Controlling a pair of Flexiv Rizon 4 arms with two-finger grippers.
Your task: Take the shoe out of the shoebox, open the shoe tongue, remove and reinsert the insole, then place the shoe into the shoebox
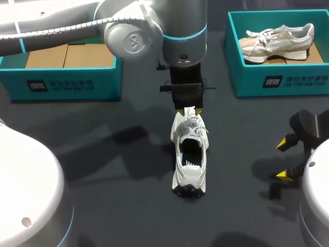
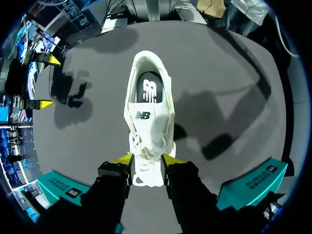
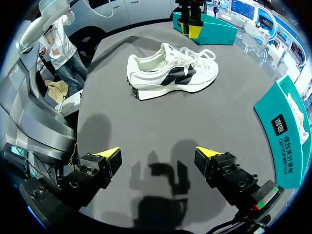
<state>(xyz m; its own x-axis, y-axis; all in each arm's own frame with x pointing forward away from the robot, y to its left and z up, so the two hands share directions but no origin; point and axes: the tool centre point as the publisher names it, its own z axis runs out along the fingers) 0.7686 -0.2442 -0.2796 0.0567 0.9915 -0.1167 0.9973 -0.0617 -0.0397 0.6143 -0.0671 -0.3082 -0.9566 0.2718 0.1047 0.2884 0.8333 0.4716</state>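
- The white shoe (image 1: 189,154) stands upright on the tabletop (image 1: 103,154), outside both boxes, with its toe toward the far edge and its heel toward the robot. The tongue (image 2: 143,115) is not yet lifted, and the insole (image 2: 147,90) sits inside.
- The left claw (image 1: 188,110) hangs over the toe at a narrow gap. The right wrist view shows it clear of the shoe, so I judge it holds nothing.
- The right claw (image 1: 284,160) is spread wide, well apart from the shoe, and holds nothing.
- The left shoebox (image 1: 61,85) shows only cardboard. The right shoebox (image 1: 277,82) holds a 2nd shoe (image 1: 277,41).
- Risk 1: nothing pins the shoe, so a pull on the tongue would likely drag or tip the whole shoe.
- Risk 2: the narrow claw may snag the loose laces (image 2: 146,148) instead of the tongue.
- Risk 3: a shallow pinch on the insole could slip, or bend it so it goes back creased.
- Risk 4: returning the shoe to the occupied box would crowd the 2nd shoe.
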